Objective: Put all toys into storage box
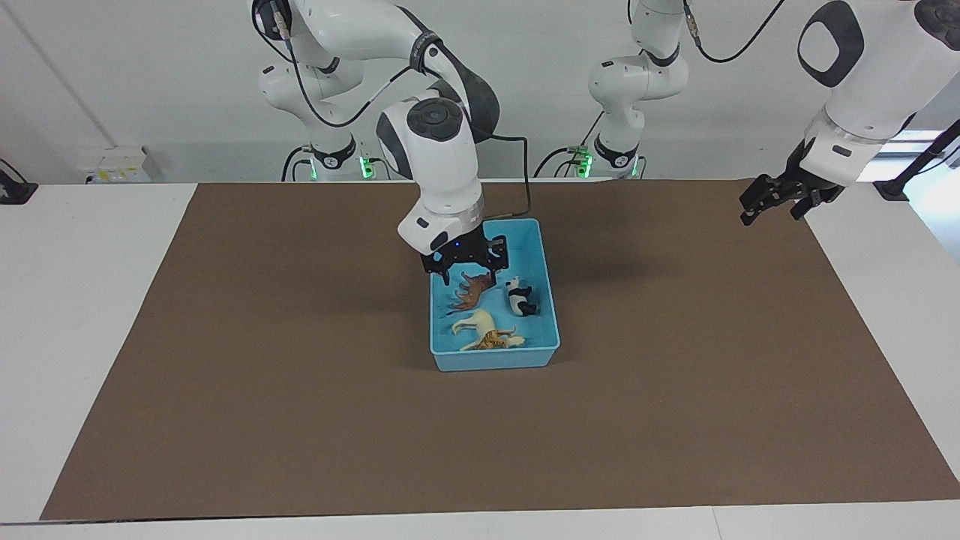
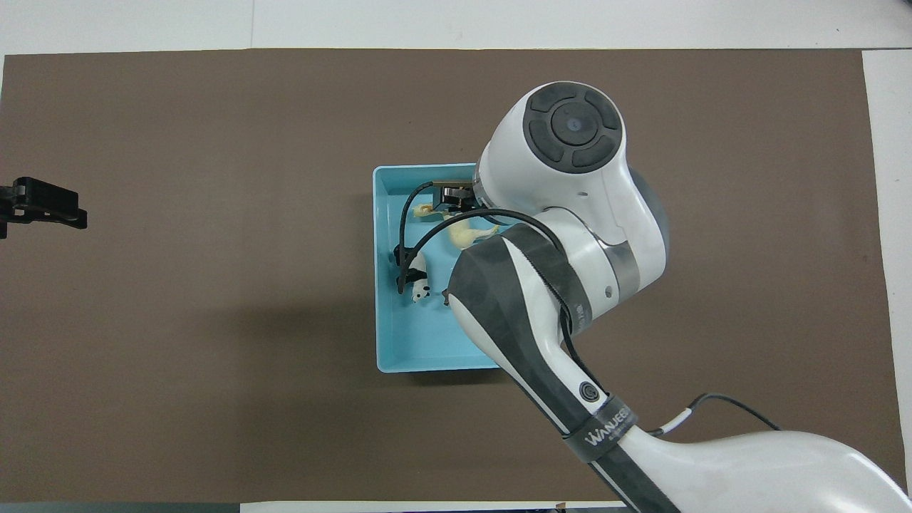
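The light blue storage box (image 1: pixel 546 300) stands mid-table and also shows in the overhead view (image 2: pixel 427 349). All four toys lie in it: the brown horned animal (image 1: pixel 469 292), the black-and-white panda (image 1: pixel 519 297), the cream horse (image 1: pixel 475 323) and the spotted cat (image 1: pixel 496 342). My right gripper (image 1: pixel 469 276) is open, high over the box's end farther from the robots. Its fingers are well above the toys. In the overhead view the panda (image 2: pixel 417 282) and cream horse (image 2: pixel 468 232) show, while my right arm hides the brown animal. My left gripper (image 1: pixel 772 214) waits, open and empty.
A brown mat (image 1: pixel 300 390) covers most of the white table (image 1: pixel 75 337). The left gripper hangs over the mat's edge at the left arm's end, also seen in the overhead view (image 2: pixel 50 206). A black cable loops from the right arm over the box (image 2: pixel 406 235).
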You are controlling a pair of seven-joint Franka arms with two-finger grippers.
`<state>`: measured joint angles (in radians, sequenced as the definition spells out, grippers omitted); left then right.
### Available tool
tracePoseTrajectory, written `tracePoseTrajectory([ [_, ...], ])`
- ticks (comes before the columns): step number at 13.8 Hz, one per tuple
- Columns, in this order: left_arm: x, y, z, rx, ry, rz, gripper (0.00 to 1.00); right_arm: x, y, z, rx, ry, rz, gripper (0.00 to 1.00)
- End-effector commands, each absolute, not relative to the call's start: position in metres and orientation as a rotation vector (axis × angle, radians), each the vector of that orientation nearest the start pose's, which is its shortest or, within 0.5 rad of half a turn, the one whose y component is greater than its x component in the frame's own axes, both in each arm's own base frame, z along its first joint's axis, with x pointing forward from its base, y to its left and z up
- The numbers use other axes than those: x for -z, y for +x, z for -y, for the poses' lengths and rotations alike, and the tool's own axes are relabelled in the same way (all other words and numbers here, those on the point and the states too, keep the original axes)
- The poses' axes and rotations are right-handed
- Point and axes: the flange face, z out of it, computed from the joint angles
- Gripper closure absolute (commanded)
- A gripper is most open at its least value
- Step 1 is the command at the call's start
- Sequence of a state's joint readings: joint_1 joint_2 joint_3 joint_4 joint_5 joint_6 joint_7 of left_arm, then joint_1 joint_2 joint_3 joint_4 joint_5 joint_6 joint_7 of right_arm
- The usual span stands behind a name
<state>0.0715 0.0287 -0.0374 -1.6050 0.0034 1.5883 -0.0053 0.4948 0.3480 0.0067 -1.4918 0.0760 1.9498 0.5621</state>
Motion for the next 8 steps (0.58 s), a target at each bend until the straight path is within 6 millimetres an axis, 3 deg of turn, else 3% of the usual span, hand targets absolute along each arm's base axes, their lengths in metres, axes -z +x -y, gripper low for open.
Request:
tracePoseTrajectory([
  [1,-0.594,0.556,-0.018,-0.092,-3.148,0.049,0.00,-0.516,0.609,-0.250,0.104,-3.048,-0.121,0.00],
  [4,-0.595,0.556,-0.018,-0.089,-3.148,0.049,0.00,-0.555,0.612,-0.152,0.078,-3.078,0.032,0.00],
  [8,-0.595,0.556,-0.018,-0.089,-3.146,0.049,0.00,-0.575,0.601,-0.055,-0.021,-3.094,0.034,0.00],
])
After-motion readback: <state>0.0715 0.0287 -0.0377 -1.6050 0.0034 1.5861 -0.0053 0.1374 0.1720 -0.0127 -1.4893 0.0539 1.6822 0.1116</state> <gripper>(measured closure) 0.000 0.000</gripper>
